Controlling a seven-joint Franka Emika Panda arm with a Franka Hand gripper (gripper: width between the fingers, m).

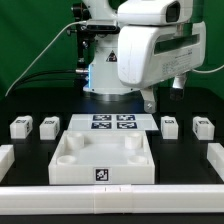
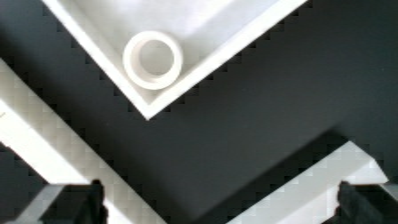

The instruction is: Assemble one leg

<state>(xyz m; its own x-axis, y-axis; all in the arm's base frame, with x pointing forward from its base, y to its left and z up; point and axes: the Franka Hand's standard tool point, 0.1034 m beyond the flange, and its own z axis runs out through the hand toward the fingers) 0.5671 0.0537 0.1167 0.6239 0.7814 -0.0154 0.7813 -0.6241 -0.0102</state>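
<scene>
Four small white legs with square tags lie in a row on the black table: two at the exterior view's left (image 1: pixel 20 127) (image 1: pixel 48 126) and two at its right (image 1: pixel 171 126) (image 1: pixel 202 127). The large white recessed panel (image 1: pixel 103 158) lies in front, between them. My gripper (image 1: pixel 148 100) hangs above the table in front of the right pair, touching nothing. In the wrist view the gripper (image 2: pixel 214 205) is open and empty, with its dark fingertips (image 2: pixel 68 205) far apart. That view shows a panel corner with a round socket (image 2: pixel 153 57). No leg shows in the wrist view.
The marker board (image 1: pixel 112 123) lies flat behind the panel. White rails border the table at the left (image 1: pixel 6 157), right (image 1: pixel 216 157) and front (image 1: pixel 110 198). White strips (image 2: pixel 54 150) cross the wrist view. The arm's base (image 1: pixel 105 70) stands at the back.
</scene>
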